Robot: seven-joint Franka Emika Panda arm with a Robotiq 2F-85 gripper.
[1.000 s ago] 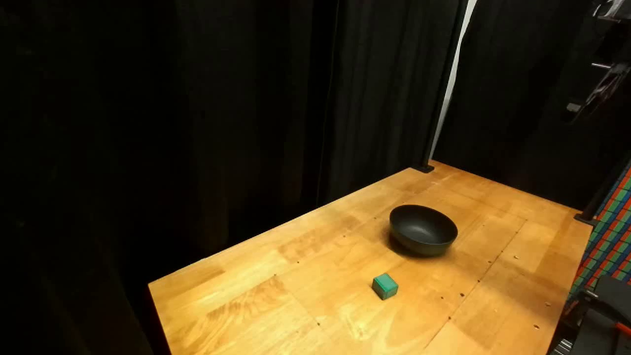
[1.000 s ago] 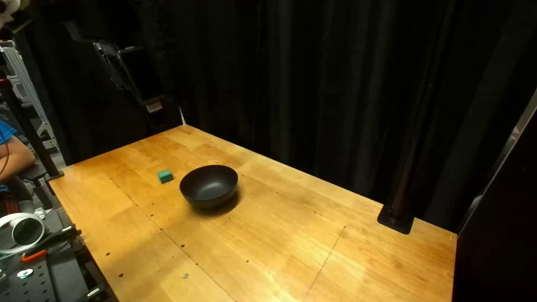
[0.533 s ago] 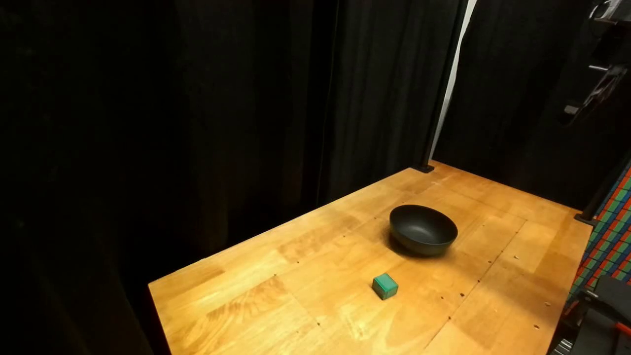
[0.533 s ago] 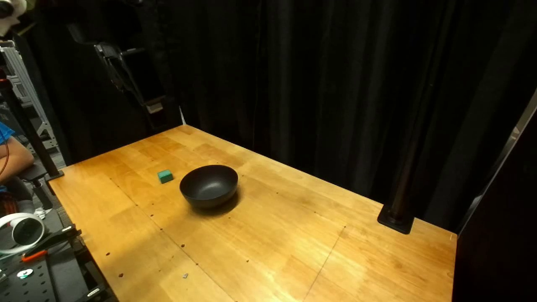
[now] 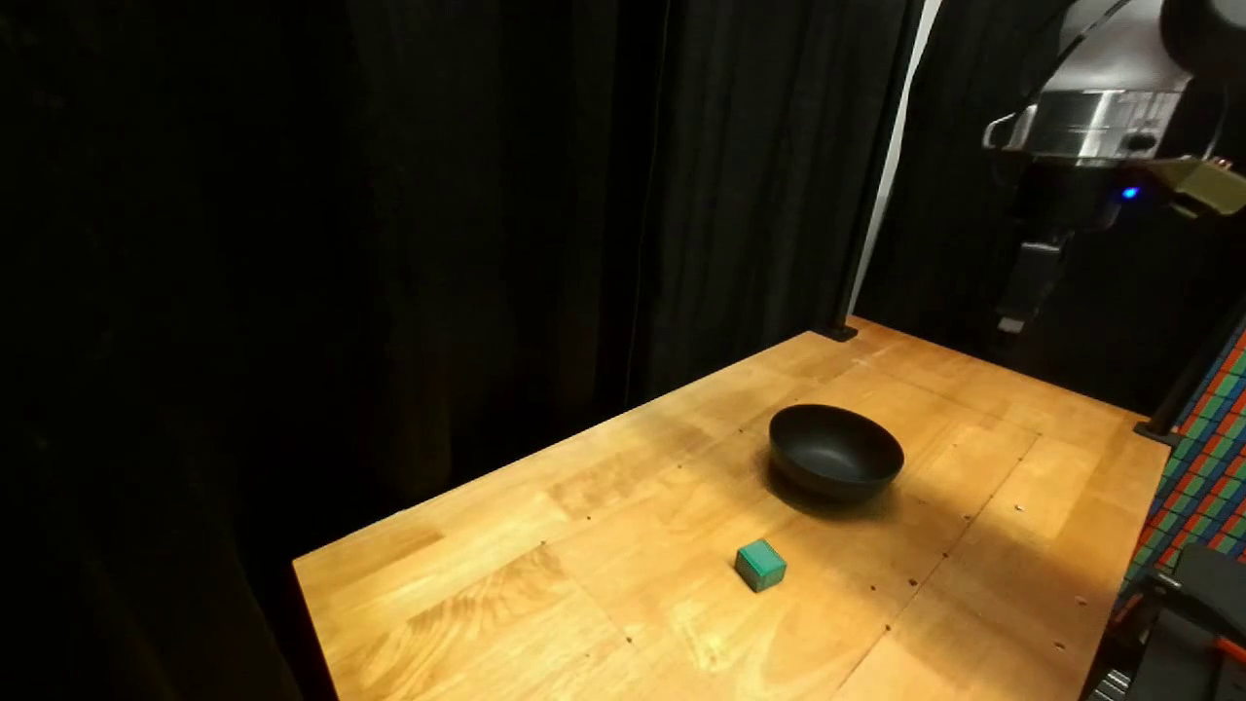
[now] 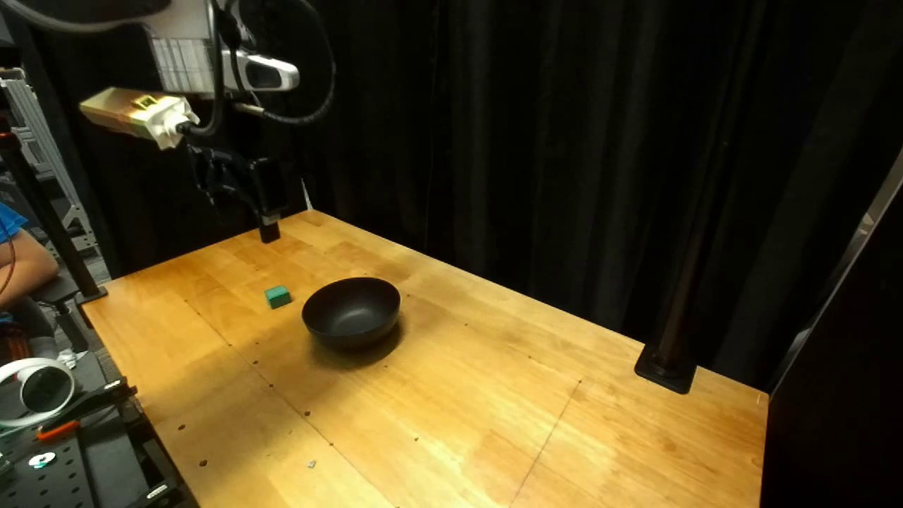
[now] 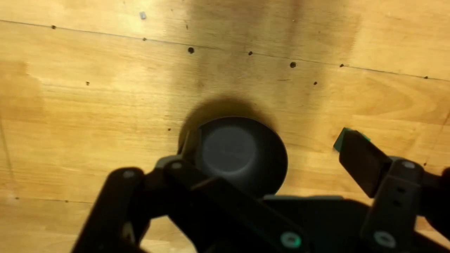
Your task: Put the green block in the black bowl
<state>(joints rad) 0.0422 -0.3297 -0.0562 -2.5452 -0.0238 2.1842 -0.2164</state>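
Note:
The green block sits on the wooden table a short way from the black bowl. The bowl is upright and its visible inside is empty. Block and bowl also show apart in an exterior view. My gripper is open, with nothing between its fingers, high above the table. In the wrist view the left finger covers part of the bowl. The right finger hides most of the block. A fingertip shows against the table's far end in an exterior view.
The wooden table has black post bases, one of them at its edge. Black curtains hang behind it. A dark cart with tools and a white roll stands beside the table. A person's arm shows behind the cart.
The arm has swung further into both exterior views and its gripper has come lower, now pointing down over the table. The block and bowl have not moved.

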